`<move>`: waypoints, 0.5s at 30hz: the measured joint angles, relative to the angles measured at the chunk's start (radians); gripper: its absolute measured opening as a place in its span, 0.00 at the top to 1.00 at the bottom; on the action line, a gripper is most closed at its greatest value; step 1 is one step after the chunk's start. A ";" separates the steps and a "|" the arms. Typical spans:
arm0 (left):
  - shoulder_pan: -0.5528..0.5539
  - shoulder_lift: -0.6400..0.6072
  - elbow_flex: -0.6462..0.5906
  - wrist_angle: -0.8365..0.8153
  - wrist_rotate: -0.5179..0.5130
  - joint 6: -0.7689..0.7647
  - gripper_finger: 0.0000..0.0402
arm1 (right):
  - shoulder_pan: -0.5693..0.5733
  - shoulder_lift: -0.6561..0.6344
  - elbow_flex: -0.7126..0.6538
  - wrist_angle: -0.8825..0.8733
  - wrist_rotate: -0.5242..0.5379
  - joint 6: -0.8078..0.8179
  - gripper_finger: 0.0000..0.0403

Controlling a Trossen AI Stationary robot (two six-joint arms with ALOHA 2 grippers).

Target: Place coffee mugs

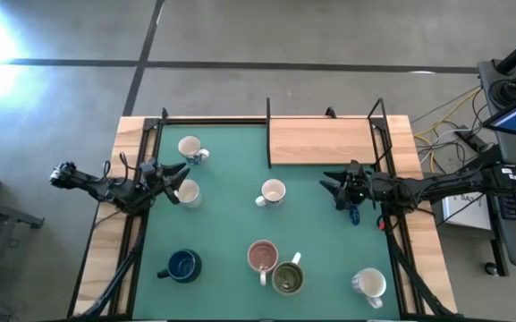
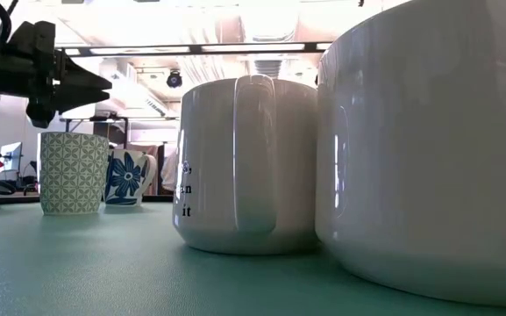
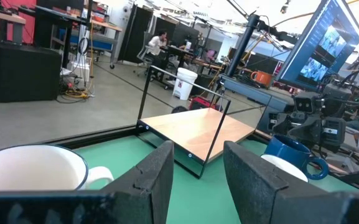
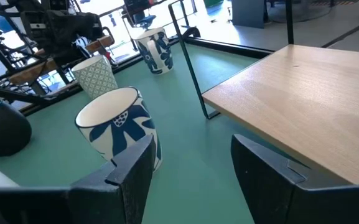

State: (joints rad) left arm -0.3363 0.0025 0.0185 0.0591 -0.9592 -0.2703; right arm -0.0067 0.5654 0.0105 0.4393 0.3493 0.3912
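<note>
Eight coffee mugs stand upright and scattered on the green mat of the bench (image 1: pixel 231 215). A blue-flowered white mug (image 1: pixel 190 148) sits near the far left corner, with a patterned white mug (image 1: pixel 187 192) just in front of it. A second flowered mug (image 1: pixel 273 192) stands mid-mat, and a blue mug under the right gripper. Along the near edge are a dark blue mug (image 1: pixel 182 265), a pink mug (image 1: pixel 262 257) touching or nearly touching an olive-green mug (image 1: pixel 287 278), and a white mug (image 1: pixel 369 284) at the near right. The wooden shelf (image 1: pixel 322 140) at the far right carries nothing (presumably the place where mugs are meant to go, though the task does not say).

The left gripper (image 1: pixel 173 176) hangs just beside the patterned mug, jaws open and empty. The right gripper (image 1: pixel 335 188) hangs near the shelf's front edge, facing the mid-mat flowered mug, jaws likewise open and empty.

Risks from here are several. The left jaws are so close to two mugs that a descent aimed slightly off could tip either one. The pink and green pair leave little room for a finger between them, so grasping one may drag the other. A grip on a rim rather than a handle may slip on glazed ceramic. The shelf's metal frame (image 1: pixel 269 134) could catch a carried mug; its height is hard to judge from above.
</note>
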 joint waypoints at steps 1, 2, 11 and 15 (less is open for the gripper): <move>0.000 0.000 0.000 0.000 0.000 0.000 0.69 | 0.000 0.000 0.000 0.000 0.002 -0.002 0.50; 0.000 0.000 0.000 0.000 0.000 0.000 0.69 | 0.000 0.000 0.000 0.000 0.002 -0.005 0.50; 0.000 0.000 0.000 0.000 0.000 0.000 0.69 | 0.000 0.000 0.000 -0.012 0.019 0.056 0.50; 0.000 0.000 0.000 0.000 0.000 0.000 0.69 | 0.000 0.000 0.000 0.045 0.055 0.045 0.50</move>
State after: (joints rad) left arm -0.3363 0.0025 0.0185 0.0591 -0.9592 -0.2705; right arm -0.0071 0.5655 0.0101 0.4844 0.4040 0.4366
